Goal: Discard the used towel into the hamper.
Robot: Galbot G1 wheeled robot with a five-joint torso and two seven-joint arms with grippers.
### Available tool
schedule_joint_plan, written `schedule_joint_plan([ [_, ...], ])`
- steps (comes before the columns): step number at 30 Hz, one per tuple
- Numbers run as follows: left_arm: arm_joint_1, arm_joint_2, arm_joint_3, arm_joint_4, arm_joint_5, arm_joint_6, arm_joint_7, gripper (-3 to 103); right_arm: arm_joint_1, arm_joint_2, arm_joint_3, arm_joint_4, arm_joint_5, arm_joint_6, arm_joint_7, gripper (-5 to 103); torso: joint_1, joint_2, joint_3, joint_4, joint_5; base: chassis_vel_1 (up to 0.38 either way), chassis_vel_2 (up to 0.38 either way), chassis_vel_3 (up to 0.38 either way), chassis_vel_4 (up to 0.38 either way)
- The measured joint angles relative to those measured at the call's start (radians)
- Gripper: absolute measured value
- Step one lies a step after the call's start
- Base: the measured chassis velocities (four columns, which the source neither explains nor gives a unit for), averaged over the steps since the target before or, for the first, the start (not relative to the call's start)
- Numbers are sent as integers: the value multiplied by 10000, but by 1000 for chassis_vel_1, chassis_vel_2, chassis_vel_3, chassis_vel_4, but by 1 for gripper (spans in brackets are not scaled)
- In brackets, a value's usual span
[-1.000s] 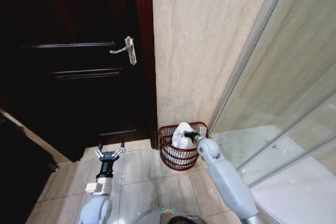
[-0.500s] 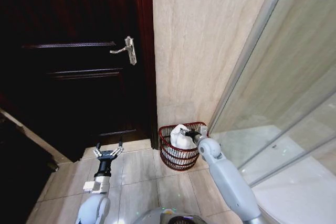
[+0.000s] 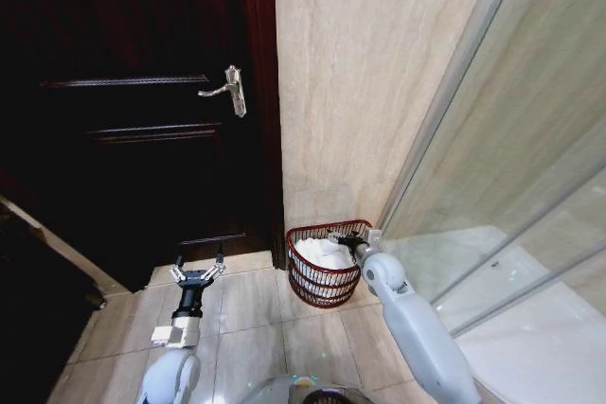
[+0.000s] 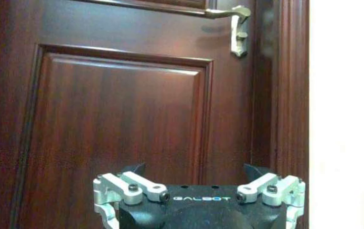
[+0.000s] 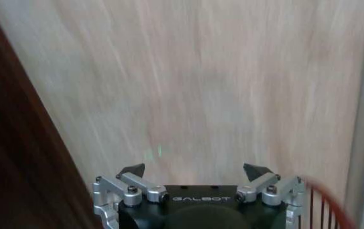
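White towel (image 3: 322,254) lies bunched inside your red-brown woven hamper (image 3: 324,281), which stands on the floor tiles against the wall beside the door. Your right claw (image 3: 343,238) hangs spread and empty over the rim; lifting carelessly could snag the weave and tip it. Your left claw (image 3: 197,272), also spread, hovers low facing the door.

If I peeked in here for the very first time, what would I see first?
Probably the red hamper on the tiled floor, in the corner between the dark wooden door and the glass shower wall, with a white towel lying inside it. The right gripper sits open just above the hamper's rim. The left gripper hangs open, low down in front of the door.
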Motion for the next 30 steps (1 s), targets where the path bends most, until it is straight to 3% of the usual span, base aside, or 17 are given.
schedule_joint_plan([
  [2, 25, -35, 3, -43, 8, 56, -39, 100, -181, -4, 35, 141, -257, 392, -77, 100, 1, 0, 0, 0, 1, 0, 0, 0, 0],
  [3, 116, -158, 18, -227, 36, 274, -163, 100, -720, -43, 184, 504, -1054, 1410, -417, 100, 0, 0, 0, -1, 2, 0, 0, 0, 0],
  [4, 173, -202, 47, -349, 46, 432, -253, 100, -1055, -61, 336, 678, -1543, 1905, -629, 100, 0, 0, -1, 0, 1, 0, 0, 0, 0],
  [8, 225, -250, 67, -532, 74, 681, -360, 100, -1597, -50, 616, 931, -2215, 2650, -877, 100, 0, 0, 0, -1, 2, 0, 0, 0, 0],
  [9, 238, -274, -4, -773, 123, 980, -404, 100, -2256, 70, 1121, 1200, -2846, 3526, -1065, 100, -1, 1, -1, -2, 3, 0, 0, 0, 0],
  [11, 204, -352, -90, -981, 298, 1365, -500, 100, -2957, 321, 1761, 1522, -3380, 4162, -1317, 100, -1, 1, -1, -1, 4, 0, 0, 0, 0],
  [13, 202, -392, -78, -1039, 399, 1475, -557, 100, -3197, 443, 1996, 1666, -3538, 4314, -1433, 100, -1, 0, -1, -3, 3, 0, 0, 0, 0],
  [15, 267, -448, 171, -1257, 630, 1865, -670, 100, -4169, 978, 2888, 2206, -3948, 4589, -2119, 100, 0, 1, -1, 0, 3, 0, 0, 0, 0],
  [18, 307, -414, 333, -1350, 662, 2031, -678, 100, -4735, 1252, 3334, 2452, -4118, 4741, -2534, 100, 0, 1, 0, 0, 3, 0, 0, 0, 0],
  [20, 333, -297, 513, -1435, 713, 2199, -580, 100, -5727, 1817, 3981, 2777, -4443, 5203, -3023, 100, -1, 1, -1, -3, 3, 0, 0, 0, 0],
  [24, 371, -105, 585, -1468, 711, 2377, -509, 100, -6656, 2418, 4396, 3156, -4752, 5725, -3197, 100, -1, 2, -1, -2, 1, 0, 0, 0, 0],
  [30, 319, 76, 514, -1249, 456, 2276, -465, 100, -7215, 2615, 4415, 3287, -4829, 6274, -3139, 100, -1, 1, 0, -1, 1, 0, 0, 0, 0],
])
